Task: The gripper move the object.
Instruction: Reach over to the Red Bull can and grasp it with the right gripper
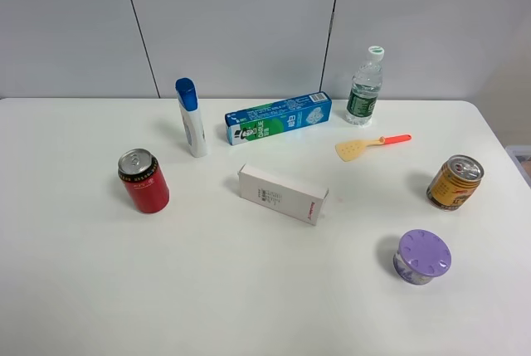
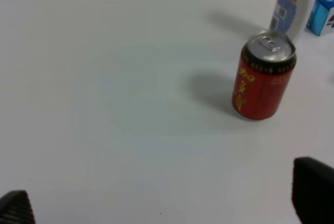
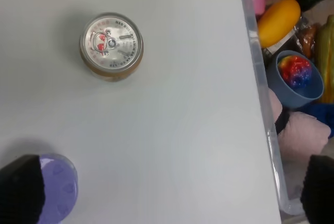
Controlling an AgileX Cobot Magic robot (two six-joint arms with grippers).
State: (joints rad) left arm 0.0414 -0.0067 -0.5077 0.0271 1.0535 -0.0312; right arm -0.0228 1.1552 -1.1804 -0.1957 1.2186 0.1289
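The golden-yellow can [image 1: 455, 182] with a silver pull-tab top stands upright near the table's right edge. The right wrist view shows it from above [image 3: 111, 45]. My right gripper [image 3: 169, 190] is open and empty, high above the table and apart from the can. My left gripper [image 2: 164, 208] is open and empty, with a red can [image 2: 263, 78] standing ahead of it. Neither arm shows in the exterior high view.
The red can [image 1: 143, 181] stands at the left. A white bottle with a blue cap [image 1: 191, 117], a toothpaste box [image 1: 278, 118], a water bottle [image 1: 365, 86], a yellow spatula [image 1: 372, 146] and a white box [image 1: 282, 193] lie mid-table. A purple-lidded tub [image 1: 422, 256] sits near the golden can. A clear bin of toys [image 3: 292, 78] lies past the table's right edge.
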